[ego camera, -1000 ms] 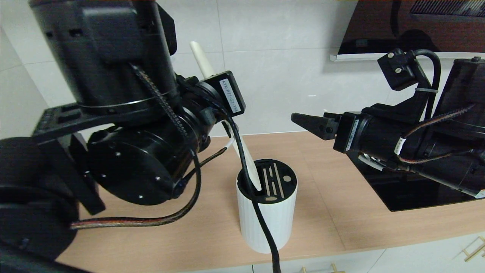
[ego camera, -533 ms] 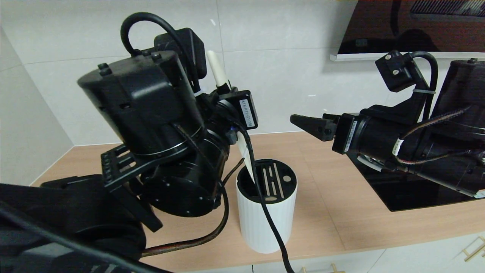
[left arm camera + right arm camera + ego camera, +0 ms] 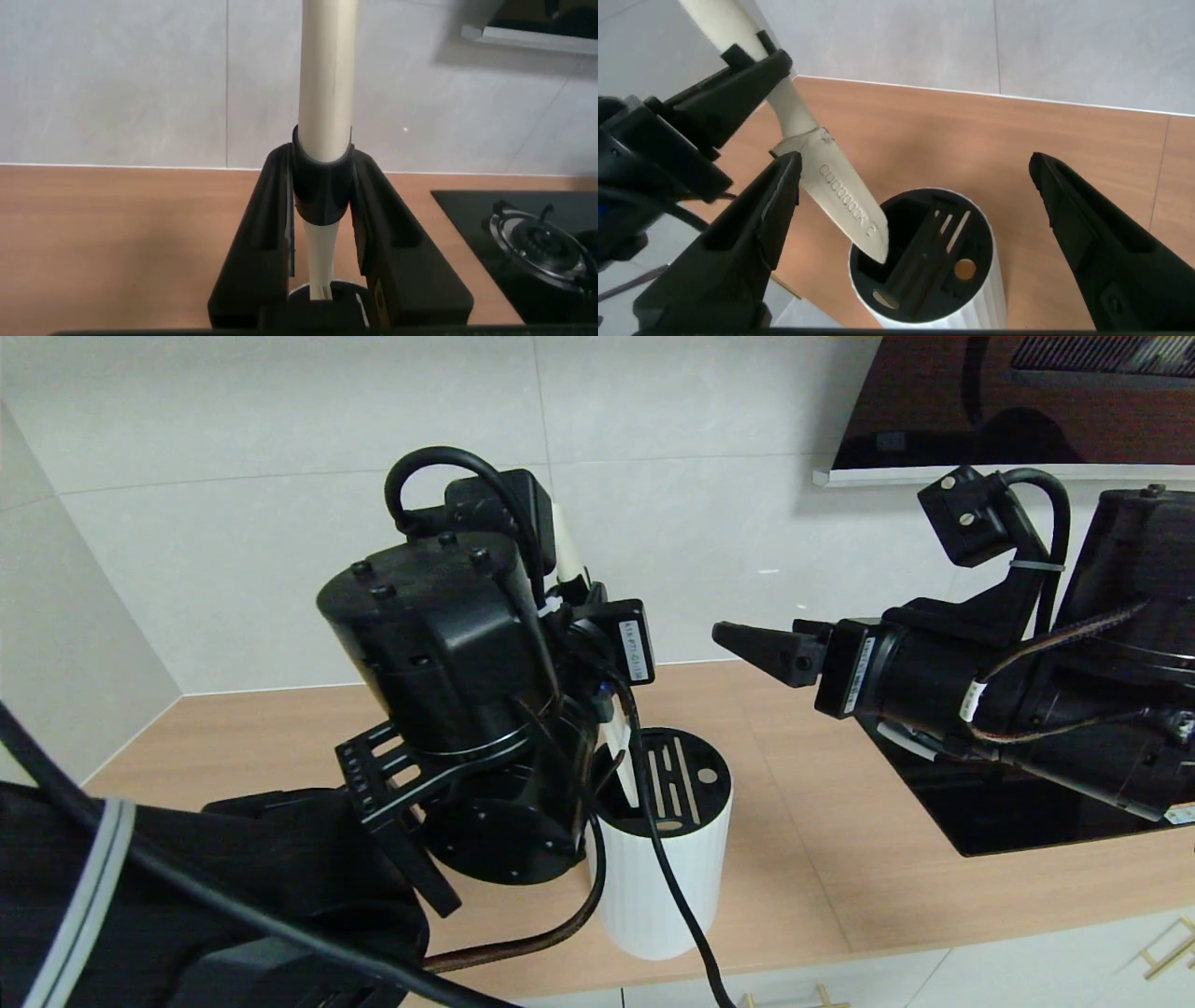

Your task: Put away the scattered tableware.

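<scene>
We record a pale tiled wall (image 3: 233, 523) behind a light wooden countertop (image 3: 812, 859), with a black cooktop (image 3: 1008, 821) set into the counter on the robot's right. Near the front edge of the counter stands a white ribbed holder (image 3: 658, 887), upright, its black top divided into one wide opening and several narrow slots. The left gripper (image 3: 324, 187) is held level, above and to the left of the holder, and its jaws are clamped on the cream handle of a knife (image 3: 831, 187). The handle rises past the jaws towards the wall. The blade points down at a slight tilt, and its tip sits in the wide opening of the holder, beside the narrow slots. We cannot tell whether the tip touches the inside of the holder. The right gripper (image 3: 913, 168) hovers above the counter to the right of the holder, well apart from it, with its jaws spread wide and nothing between them.
</scene>
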Robot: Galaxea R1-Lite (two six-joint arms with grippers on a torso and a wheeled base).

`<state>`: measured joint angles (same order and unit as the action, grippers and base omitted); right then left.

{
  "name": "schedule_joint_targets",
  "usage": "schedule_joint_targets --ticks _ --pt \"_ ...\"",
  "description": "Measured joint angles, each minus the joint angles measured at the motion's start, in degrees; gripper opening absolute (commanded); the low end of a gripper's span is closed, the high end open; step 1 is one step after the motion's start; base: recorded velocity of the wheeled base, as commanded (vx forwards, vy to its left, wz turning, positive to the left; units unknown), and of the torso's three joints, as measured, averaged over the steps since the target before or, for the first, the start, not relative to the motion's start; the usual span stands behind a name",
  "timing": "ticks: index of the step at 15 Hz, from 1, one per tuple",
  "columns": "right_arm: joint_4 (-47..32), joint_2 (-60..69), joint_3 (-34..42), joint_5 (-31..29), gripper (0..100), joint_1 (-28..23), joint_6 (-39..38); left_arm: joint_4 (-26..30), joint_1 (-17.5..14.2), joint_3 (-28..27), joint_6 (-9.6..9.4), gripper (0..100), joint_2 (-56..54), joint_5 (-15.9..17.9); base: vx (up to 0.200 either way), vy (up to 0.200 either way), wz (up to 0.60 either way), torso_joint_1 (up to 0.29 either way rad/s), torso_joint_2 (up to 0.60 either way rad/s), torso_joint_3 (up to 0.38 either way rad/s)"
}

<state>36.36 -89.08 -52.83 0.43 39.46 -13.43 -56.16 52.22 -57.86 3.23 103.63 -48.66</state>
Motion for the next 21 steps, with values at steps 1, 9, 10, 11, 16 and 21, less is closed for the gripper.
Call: schedule_joint_targets --ticks 1,9,10,11,16,21 --pt "0.0 0.0 0.0 0.0 100 0.0 0.0 -0.5 0.0 -0.1 0.02 0 0.3 0.0 0.0 0.0 0.0 0.0 0.0 0.0" --pt "0.0 -0.3 0.0 0.0 100 0.0 0.0 -2.8 0.3 0.3 0.24 0 4.7 -0.2 0.0 0.0 0.0 0.0 0.0 0.0" --pt "0.0 -0.3 0.0 0.0 100 0.0 0.0 -2.8 0.7 0.6 0.32 0 5.3 -0.5 0.0 0.0 0.0 0.0 0.0 0.0" --pt "0.0 -0.3 0.0 0.0 100 0.0 0.0 -2.8 1.0 0.9 0.32 0 5.9 -0.7 0.0 0.0 0.0 0.0 0.0 0.0" --pt "0.0 -0.6 0.0 0.0 100 0.0 -0.1 -2.8 2.7 2.5 0.35 0 8.1 -1.9 0.0 0.0 0.0 0.0 0.0 0.0" --pt "0.0 -0.9 0.0 0.0 100 0.0 -0.1 -8.0 3.8 3.3 -0.26 0 11.6 -5.2 0.0 0.0 0.0 0.0 0.0 0.0"
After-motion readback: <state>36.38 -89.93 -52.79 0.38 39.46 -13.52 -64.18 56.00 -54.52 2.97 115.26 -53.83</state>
